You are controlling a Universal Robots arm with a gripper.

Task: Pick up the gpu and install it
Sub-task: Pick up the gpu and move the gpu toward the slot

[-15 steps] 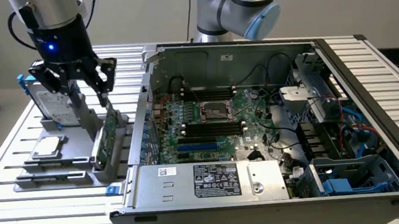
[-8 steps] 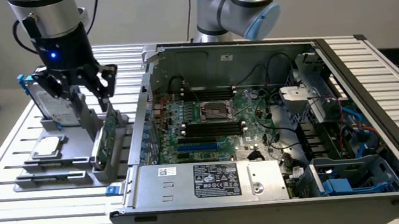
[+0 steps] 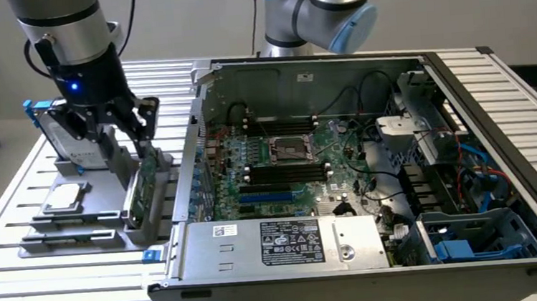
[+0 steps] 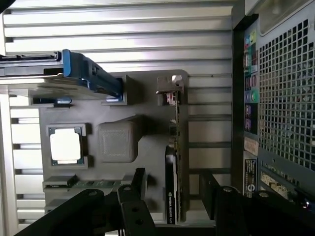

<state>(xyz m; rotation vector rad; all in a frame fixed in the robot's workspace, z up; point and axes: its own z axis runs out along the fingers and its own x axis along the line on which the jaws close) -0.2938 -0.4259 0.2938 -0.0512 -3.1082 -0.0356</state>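
Found the gpu (image 3: pixel 147 189) standing on edge in a slot of the grey parts holder (image 4: pixel 118 142), along the holder's side nearest the open computer case (image 3: pixel 320 71). Found the jaws released, poised just above the holder and straddling the card, 1 of the fingers (image 4: pixel 139 179) on each face, a gap showing on both sides, nothing grasped.

Judged the main risk a skewed closure: 1 finger touching first, tipping the card in its slot or pinching only the thin green board. Judged a second risk in descending too far and striking the holder's wall or the metal bracket (image 4: pixel 170 84) at the card's end. Judged a third in a shallow hold: slipping or twisting on the lift out of the holder, then a knock against the case wall just beside the holder.

Read little. Made out white lettering on the black shroud (image 4: pixel 171 201), too small to spell out. Noted 1 white label with black print on the power supply (image 3: pixel 290 239) inside the case, beyond the holder, and 2 stickers (image 4: pixel 250 169) on the case's rear panel, none legible. Saw no readable marking on the processor chip (image 3: pixel 66 197) lying flat in a holder pocket.
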